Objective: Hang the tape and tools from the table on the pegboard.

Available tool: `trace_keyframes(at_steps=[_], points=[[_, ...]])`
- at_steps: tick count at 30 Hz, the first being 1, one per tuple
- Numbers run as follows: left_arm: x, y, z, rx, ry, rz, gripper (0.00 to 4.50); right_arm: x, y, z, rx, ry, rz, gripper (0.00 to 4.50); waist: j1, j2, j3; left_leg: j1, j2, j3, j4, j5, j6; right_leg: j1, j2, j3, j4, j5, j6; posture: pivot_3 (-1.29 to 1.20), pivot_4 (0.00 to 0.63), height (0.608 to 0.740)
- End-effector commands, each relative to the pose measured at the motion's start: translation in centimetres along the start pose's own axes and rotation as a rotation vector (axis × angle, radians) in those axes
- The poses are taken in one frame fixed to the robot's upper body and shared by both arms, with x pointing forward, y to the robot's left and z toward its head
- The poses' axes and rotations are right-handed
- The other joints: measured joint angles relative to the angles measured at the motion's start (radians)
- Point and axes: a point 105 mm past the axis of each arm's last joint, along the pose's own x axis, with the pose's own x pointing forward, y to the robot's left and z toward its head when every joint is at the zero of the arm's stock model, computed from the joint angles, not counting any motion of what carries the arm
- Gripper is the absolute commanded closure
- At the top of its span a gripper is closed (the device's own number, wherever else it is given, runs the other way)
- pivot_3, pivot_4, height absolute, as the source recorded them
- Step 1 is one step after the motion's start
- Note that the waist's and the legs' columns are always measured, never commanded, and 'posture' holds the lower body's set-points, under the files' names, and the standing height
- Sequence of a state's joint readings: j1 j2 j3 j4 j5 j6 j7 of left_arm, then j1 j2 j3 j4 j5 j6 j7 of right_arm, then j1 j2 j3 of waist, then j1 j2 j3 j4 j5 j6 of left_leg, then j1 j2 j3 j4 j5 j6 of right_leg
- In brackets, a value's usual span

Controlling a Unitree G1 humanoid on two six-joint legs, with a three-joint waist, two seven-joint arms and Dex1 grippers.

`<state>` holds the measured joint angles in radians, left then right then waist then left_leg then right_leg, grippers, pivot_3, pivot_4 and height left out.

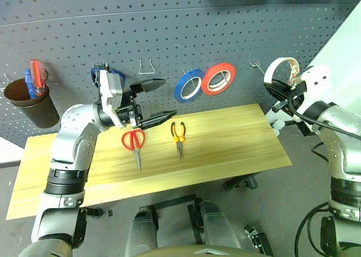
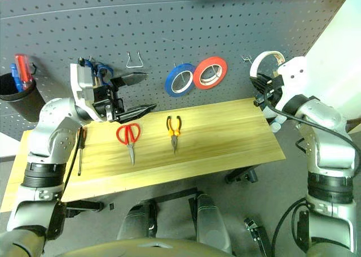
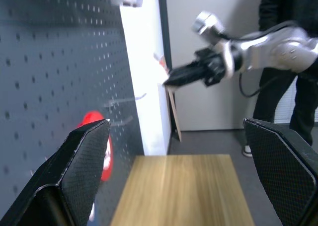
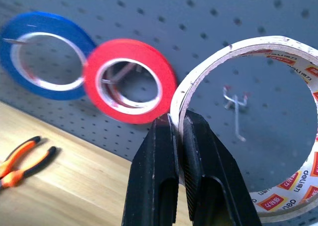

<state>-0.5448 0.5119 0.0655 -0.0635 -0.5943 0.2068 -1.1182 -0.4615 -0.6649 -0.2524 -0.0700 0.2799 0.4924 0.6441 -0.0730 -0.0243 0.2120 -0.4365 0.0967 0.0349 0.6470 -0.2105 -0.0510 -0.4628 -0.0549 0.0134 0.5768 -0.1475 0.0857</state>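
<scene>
Far left, a dark cup (image 1: 31,107) hangs on the pegboard (image 1: 186,25) holding red and blue screwdrivers (image 1: 35,78). Left gripper (image 1: 155,101) is spread wide and empty, hovering over the table (image 1: 225,149) high above the red-handled scissors (image 1: 134,141); a slim screwdriver (image 2: 80,149) lies by the left arm, pliers (image 1: 178,135) mid-table. Blue roll (image 1: 189,85) and red roll (image 1: 219,78) are already hung. Far right, right gripper (image 4: 180,136) is pressed together pinching the rim of the tape (image 4: 238,121), held up near a bare hook (image 4: 237,104). Risk: the thin edge grip could let the ring swivel and miss the hook, or drop off the table end. Light plank top, dark perforated wall, pale wall right, a person standing beyond.
</scene>
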Motion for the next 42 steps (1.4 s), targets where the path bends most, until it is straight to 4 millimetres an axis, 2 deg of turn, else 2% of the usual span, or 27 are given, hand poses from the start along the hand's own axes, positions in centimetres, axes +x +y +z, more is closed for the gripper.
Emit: trace_keyframes(at_steps=[1, 7, 17, 21, 26, 30, 34, 38, 42], points=[[0.1, 0.5, 0.6, 0.034, -0.006, 0.003, 0.0, 0.9, -0.7, 1.1, -0.036, -0.039, -0.011, 4.45, 0.001, 0.001, 0.0, 0.0, 0.0, 0.0, 0.0, 0.0, 0.0, 0.0, 0.0, 0.0, 0.0, 0.0, 0.0, -0.08, 0.085, 0.74], [0.3, 0.7, 0.3, 0.042, 0.004, 0.018, 0.0, 3.3, -1.0, -0.3, 0.015, -0.028, -0.002, 4.45, 0.002, 0.0, -0.009, 0.0, 0.0, 0.0, 0.001, 0.0, 0.0, 0.0, 0.001, 0.002, 0.001, 0.0, 0.0, -0.07, 0.086, 0.74], [-0.2, 0.6, -0.2, 0.05, 0.031, 0.044, 0.0, 7.7, -1.8, -1.3, 0.045, -0.021, -0.012, 4.45, 0.002, 0.001, -0.011, 0.002, 0.0, 0.0, 0.001, 0.0, 0.0, 0.0, 0.002, 0.003, 0.003, 0.002, 0.004, -0.03, 0.092, 0.74], [-0.5, 0.6, -0.4, 0.051, 0.041, 0.061, 0.0, 8.3, -1.6, -1.9, 0.041, -0.009, 0.003, 3.31, 0.005, 0.001, -0.011, 0.002, 0.0, 0.0, 0.0, 0.0, 0.0, 0.0, 0.002, 0.003, 0.003, 0.002, 0.004, -0.03, 0.092, 0.74], [-0.9, 0.6, -0.4, 0.047, 0.038, 0.08, 0.0, 7.1, -1.6, -0.8, -0.02, -0.026, 0.021, 1.66, 0.008, 0.001, -0.011, 0.002, 0.0, 0.0, 0.0, 0.0, 0.0, 0.0, 0.002, 0.004, 0.004, 0.002, 0.004, -0.01, 0.098, 0.74], [-1.2, 0.6, -0.6, 0.046, 0.046, 0.084, 0.0, 3.8, 0.7, 1.1, -0.032, -0.05, 0.172, 1.66, 0.026, 0.001, -0.012, 0.003, 0.0, 0.001, 0.0, 0.0, 0.0, 0.0, 0.002, 0.004, 0.005, 0.002, 0.005, -0.01, 0.105, 0.74], [-1.6, 0.6, -0.8, 0.036, 0.052, 0.094, 0.0, 0.7, 3.5, 2.1, -0.007, -0.008, 0.292, 1.66, 0.036, 0.002, -0.013, 0.005, 0.0, 0.001, 0.001, 0.0, 0.0, 0.001, 0.003, 0.005, 0.007, 0.002, 0.004, -0.02, 0.119, 0.74], [-2.6, 0.3, -1.9, 0.03, 0.109, 0.111, 0.0, -1.9, 7.3, 1.6, 0.045, 0.089, 0.44, 1.66, 0.035, 0.001, -0.014, 0.01, 0.0, 0.002, 0.001, 0.0, 0.0, 0.005, 0.003, 0.006, 0.007, -0.001, 0.0, -0.03, 0.129, 0.74], [-4.5, 0.2, -3.1, 0.014, 0.18, 0.15, 0.0, -2.2, 10.0, 0.2, 0.133, 0.166, 0.497, 1.66, 0.029, 0.001, -0.014, 0.011, 0.001, 0.002, 0.001, 0.0, 0.0, 0.005, 0.003, 0.006, 0.007, -0.001, -0.001, -0.04, 0.136, 0.74]])
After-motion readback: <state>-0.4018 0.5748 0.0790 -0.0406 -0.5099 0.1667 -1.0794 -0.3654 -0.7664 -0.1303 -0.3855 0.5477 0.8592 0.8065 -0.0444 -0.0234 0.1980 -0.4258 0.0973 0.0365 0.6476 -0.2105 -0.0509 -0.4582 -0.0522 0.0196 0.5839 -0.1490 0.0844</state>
